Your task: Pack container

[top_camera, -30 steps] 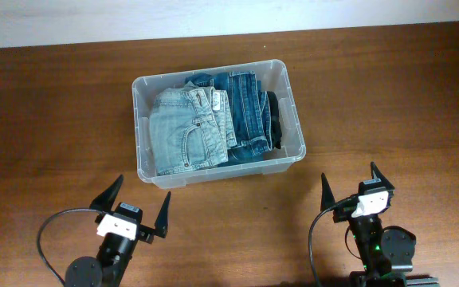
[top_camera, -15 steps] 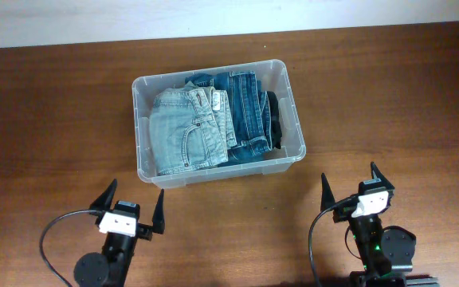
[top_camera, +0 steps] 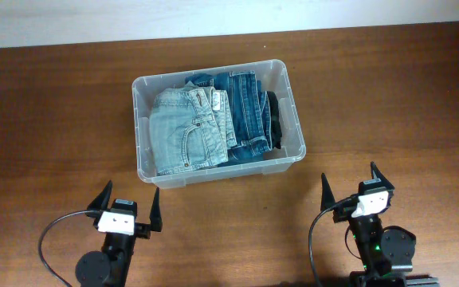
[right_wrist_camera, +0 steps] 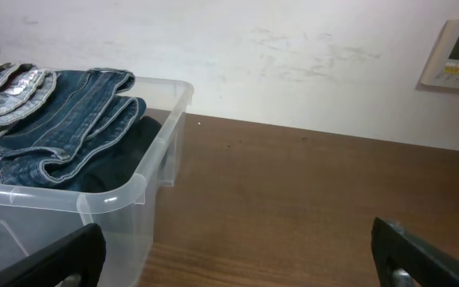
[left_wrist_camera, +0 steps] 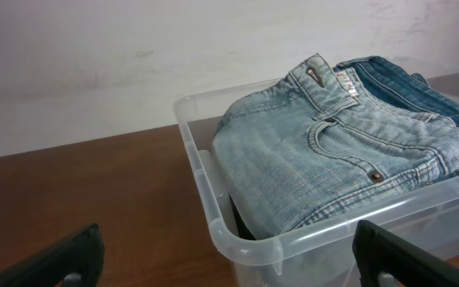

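left end effector (top_camera: pixel 131 192) pulled back | container (top_camera: pixel 213 70) holds jeans (top_camera: pixel 186 131) | right wrist: wall panel (right_wrist_camera: pixel 457 54)

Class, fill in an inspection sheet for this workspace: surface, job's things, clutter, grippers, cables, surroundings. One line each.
Surface: brown wooden table.
Job's things: clear container holding folded light jeans, dark jeans and a black garment by its right wall.
Clutter: nothing seen.
Grippers: left gripper and right gripper sit at the near edge, jaws open, empty, apart from the container.
Cables: left cable and right cable, both black, each looping beside its arm.
Surroundings: white wall; a control panel mounted on it.
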`<act>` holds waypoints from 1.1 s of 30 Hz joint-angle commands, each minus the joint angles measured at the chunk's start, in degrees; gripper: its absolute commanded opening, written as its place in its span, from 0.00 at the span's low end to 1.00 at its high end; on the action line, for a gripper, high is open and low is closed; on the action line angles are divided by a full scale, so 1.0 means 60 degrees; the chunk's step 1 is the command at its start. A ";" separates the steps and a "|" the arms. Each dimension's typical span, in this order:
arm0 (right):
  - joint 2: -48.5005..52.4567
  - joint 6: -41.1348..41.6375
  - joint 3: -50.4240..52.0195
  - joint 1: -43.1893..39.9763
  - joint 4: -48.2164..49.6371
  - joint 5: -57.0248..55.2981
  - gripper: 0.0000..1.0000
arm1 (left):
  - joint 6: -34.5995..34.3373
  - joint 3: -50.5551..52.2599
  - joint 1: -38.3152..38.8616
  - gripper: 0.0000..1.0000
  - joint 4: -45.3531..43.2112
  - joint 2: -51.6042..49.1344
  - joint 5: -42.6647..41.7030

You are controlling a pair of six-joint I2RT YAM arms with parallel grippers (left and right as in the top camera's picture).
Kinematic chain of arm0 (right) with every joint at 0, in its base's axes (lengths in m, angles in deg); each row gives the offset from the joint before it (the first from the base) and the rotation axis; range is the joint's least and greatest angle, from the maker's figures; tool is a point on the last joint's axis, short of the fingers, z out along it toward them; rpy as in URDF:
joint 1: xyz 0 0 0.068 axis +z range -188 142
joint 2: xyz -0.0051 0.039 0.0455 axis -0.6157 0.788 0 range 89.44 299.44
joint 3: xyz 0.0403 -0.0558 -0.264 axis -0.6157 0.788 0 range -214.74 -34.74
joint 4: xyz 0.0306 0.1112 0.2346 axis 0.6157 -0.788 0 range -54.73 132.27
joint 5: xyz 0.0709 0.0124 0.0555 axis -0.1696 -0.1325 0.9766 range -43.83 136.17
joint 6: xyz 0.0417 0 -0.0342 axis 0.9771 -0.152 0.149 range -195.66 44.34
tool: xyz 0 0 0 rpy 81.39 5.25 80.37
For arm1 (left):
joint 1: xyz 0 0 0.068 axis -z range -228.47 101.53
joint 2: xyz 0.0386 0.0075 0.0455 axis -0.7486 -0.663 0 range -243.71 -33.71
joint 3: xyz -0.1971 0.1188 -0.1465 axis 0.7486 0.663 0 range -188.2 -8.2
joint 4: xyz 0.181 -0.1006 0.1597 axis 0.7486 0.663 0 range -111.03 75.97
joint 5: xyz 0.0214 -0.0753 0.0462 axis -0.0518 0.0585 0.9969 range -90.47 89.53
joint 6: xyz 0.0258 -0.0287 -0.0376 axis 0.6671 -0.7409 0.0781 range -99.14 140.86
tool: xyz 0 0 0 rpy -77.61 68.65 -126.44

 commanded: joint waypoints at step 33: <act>-0.0066 0.0015 0.0076 -0.0073 -0.0004 0.0117 0.98 | -0.0047 0.0084 -0.0331 0.99 0.0040 0.0098 0.0535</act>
